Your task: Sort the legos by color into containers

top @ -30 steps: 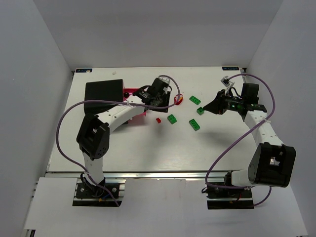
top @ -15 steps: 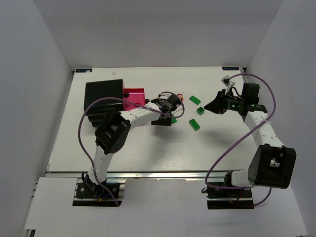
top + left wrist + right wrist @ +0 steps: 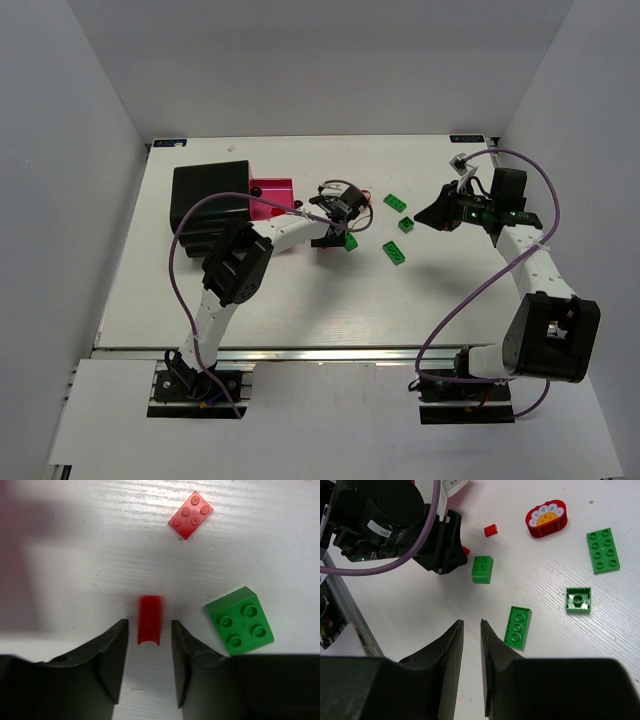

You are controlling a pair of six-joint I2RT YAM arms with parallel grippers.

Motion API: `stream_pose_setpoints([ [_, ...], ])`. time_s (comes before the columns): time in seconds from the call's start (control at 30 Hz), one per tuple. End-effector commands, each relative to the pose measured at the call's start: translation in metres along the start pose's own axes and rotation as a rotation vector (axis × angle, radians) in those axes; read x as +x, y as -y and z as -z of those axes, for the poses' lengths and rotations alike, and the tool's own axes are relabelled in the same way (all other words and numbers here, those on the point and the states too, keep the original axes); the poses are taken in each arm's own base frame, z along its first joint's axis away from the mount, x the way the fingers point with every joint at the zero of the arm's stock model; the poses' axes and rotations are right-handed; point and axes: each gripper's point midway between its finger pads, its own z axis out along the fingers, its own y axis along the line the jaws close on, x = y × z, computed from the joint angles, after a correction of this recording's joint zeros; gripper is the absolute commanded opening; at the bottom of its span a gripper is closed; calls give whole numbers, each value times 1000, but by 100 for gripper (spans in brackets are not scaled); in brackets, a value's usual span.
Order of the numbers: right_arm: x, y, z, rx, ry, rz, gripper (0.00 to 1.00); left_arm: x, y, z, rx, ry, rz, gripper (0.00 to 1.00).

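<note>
Black box (image 3: 210, 185): far left of worktop (image 3: 300, 300), glossy; contents can't tell.
Pink box (image 3: 270, 190): against black box's rt side, just left of L wrist. Likely the bin for reds (my read).
L end effector (image 3: 149, 630): low over worktop, fingers part-open, straddling the small red piece. Slim gap each side, nothing gripped yet.
Small red piece (image 3: 150, 620): on worktop betw. the fingers, a bit rt of pink box. Smooth rounded top, no studs seen.
Axis: long axis runs along the finger gap, pointing away from the wrist cam; narrow width faces the pads.
Handling (judgement): hard plastic, v. light, rigid, not fragile. Smooth sides prob. slippery, so it could squirt out or tip if pinched off-centre.
Hold: across the narrow width, mid-length, low on the sides.
Red studded plate (image 3: 191, 515): beyond the red piece, flat, studs up, turned diagonal; apart from it.
Green 2x2 brick (image 3: 240, 622): just beside L's rt finger, studs up, skewed; could get nudged on closing.
Red flower piece (image 3: 547, 518): near the L end effector, lying flat.
Green 2x4 plate (image 3: 603, 550), upturned green square (image 3: 578, 600), long green plate (image 3: 518, 626): mid-worktop betw. the arms, scattered, not touching.
R end effector (image 3: 471, 630): raised over rt side, fingers at a narrow gap, empty.
Progress (judgement): early; most pieces unsorted.
</note>
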Motion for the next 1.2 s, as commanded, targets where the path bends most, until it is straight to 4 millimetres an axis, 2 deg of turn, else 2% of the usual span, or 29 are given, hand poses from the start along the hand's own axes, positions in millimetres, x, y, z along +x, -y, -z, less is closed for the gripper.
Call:
stream_pose_setpoints([
  [0.0,-7,-4,4,-12,30,35,26,-11,1,0,-10,28,30,48],
  [0.03,-8,-4,5,-10,31,35,26,-12,2,0,-7,31,31,45],
  [0.07,-8,-4,5,-10,31,36,26,-12,2,1,-4,32,34,37],
  [0.23,-8,-3,6,-10,34,33,26,-26,-1,16,2,71,30,13],
  [0.33,-7,-3,6,-13,33,32,26,-48,-1,45,26,163,-22,8],
  [0.37,-8,-3,6,-12,35,32,26,-60,-3,61,49,196,-27,7],
  [0.43,-7,-3,6,-15,33,30,26,-74,-6,77,69,245,-76,4],
  [0.53,-6,-3,5,-17,31,26,26,-100,-24,100,55,317,-95,1],
  [0.6,-6,-4,5,-21,30,27,26,-112,-38,115,14,367,-95,2],
  [0.7,-6,-4,5,-22,29,26,26,-124,-62,121,-67,399,-87,3],
  [0.73,-5,-4,4,-23,29,26,26,-129,-76,116,-102,388,-73,4],
  [0.87,-4,-4,3,-30,20,25,28,-132,-104,96,-185,344,-55,5],
  [0.97,-4,-5,3,-33,19,30,30,-130,-116,82,-202,323,-51,5],
  [1.0,-4,-5,3,-32,19,32,30,-131,-123,77,-212,314,-43,7],
  [1.07,-3,-4,2,-32,16,30,30,-131,-126,72,-206,304,-42,13],
  [1.13,-3,-4,1,-35,10,32,31,-132,-127,69,-190,294,-44,35],
  [1.17,-1,-5,0,-41,3,31,32,-134,-125,69,-174,299,-52,43],
])
